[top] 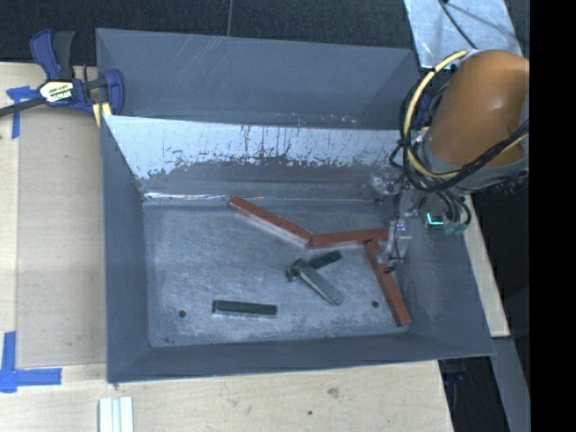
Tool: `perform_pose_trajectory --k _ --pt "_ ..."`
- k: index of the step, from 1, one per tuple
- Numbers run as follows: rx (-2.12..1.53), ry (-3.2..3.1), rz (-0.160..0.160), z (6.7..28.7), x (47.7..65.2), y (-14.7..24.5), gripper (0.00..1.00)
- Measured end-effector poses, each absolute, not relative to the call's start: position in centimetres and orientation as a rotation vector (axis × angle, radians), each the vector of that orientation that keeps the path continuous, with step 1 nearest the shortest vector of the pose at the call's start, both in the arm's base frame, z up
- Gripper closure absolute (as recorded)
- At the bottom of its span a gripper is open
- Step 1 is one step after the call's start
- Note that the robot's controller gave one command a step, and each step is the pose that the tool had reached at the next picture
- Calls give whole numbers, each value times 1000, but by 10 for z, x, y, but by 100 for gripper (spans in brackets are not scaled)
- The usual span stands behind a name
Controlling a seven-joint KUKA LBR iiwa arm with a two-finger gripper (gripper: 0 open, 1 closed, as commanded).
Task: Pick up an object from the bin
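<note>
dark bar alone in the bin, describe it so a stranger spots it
In the grey metal bin, look at the floor by the view's lower wall, left of centre. The dark bar lies alone; the reddish-brown sticks and grey pieces cluster further right.

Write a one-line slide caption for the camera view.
Robot hand at the right of the bin, over reddish-brown sticks; a dark bar lies apart.
</note>
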State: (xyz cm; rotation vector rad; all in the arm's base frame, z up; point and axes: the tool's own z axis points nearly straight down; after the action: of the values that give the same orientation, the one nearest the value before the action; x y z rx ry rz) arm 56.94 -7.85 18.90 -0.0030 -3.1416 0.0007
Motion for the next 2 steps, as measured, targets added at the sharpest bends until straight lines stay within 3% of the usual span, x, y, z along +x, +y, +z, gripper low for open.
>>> perform_pose_trajectory --k 1,2 --pt "41 -3138 0 65 607 -87 0" --pt "155 -3143 6 143 566 -128 0"
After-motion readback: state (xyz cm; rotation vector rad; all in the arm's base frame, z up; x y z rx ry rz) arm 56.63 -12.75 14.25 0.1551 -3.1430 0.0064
